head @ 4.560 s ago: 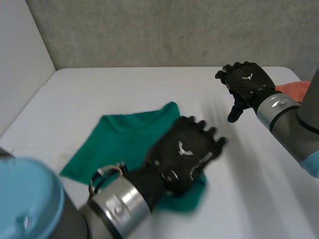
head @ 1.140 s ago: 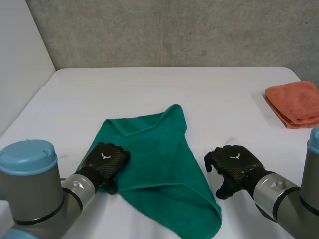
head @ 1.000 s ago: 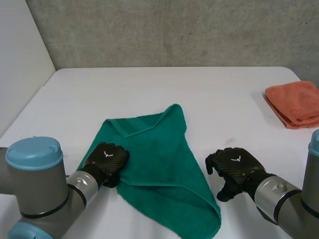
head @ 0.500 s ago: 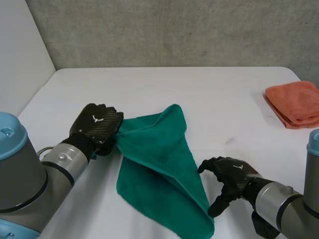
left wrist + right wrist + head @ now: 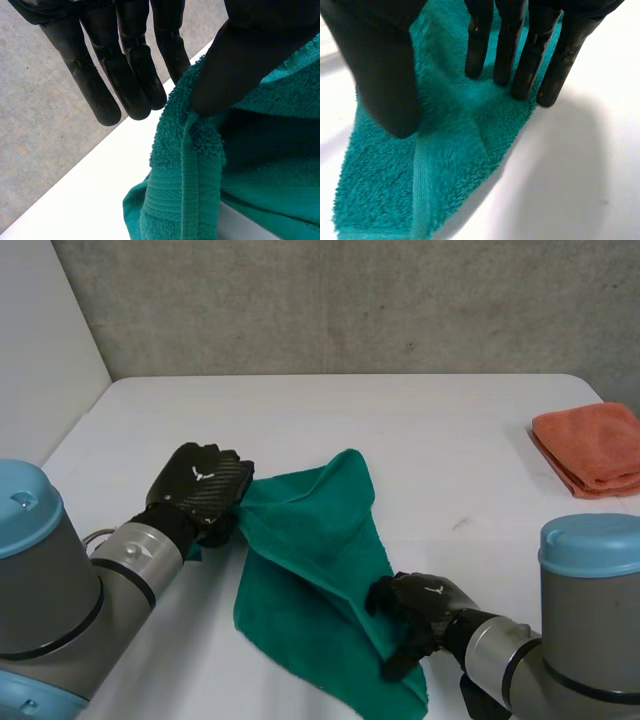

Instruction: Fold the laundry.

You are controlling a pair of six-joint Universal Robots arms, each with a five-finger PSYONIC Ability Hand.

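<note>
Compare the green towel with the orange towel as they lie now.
The green towel is opened out and rumpled; the orange towel is neatly folded. The left hand pinches the green towel's corner and the right hand touches its near end; the orange towel lies untouched. Both are terry cloths on the white table.

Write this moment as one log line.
left hand: pinches green towel edge | right hand: open, fingertips on its near corner | orange towel: folded aside
</note>
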